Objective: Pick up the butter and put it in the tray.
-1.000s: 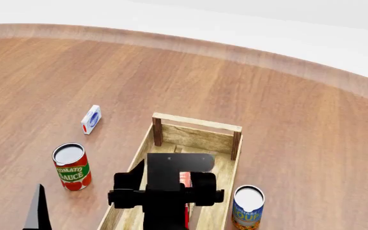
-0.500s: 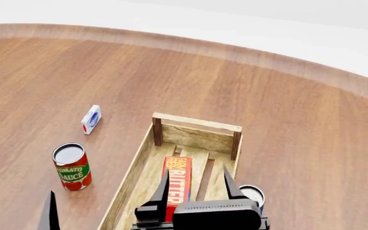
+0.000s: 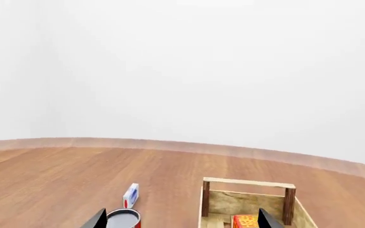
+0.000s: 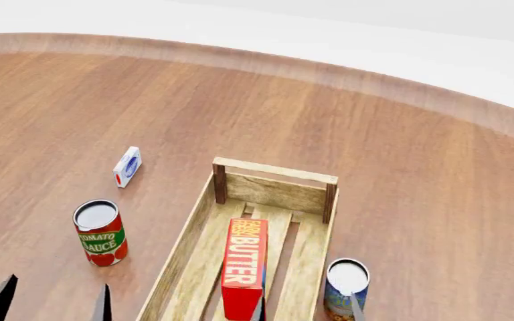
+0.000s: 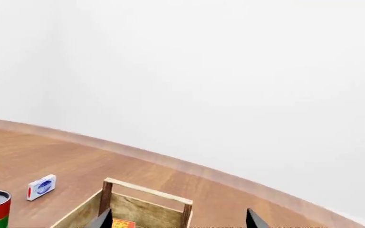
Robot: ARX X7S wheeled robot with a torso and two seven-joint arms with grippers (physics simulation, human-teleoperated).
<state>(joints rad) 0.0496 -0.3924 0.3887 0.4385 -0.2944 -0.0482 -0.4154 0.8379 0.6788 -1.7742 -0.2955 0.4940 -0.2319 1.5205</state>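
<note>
Inside slatted wooden tray (image 4: 182,255): boxy butter (image 4: 244,266).

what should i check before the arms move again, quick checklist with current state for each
1. Butter inside the tray: ok, it lies lengthwise on the slatted bottom.
2. Butter free of any gripper: ok, nothing touches it in the head view.
3. Right gripper open: ok, its fingertips stand wide apart with nothing between them.
4. Left gripper open and empty: ok, tips spread apart, nothing held.
5. Tomato sauce can and soup can upright outside the tray: ok, both stand on the table.
6. Right fingertip clear of the soup can: cannot tell, a dark tip overlaps the can at the head view's lower edge.
</note>
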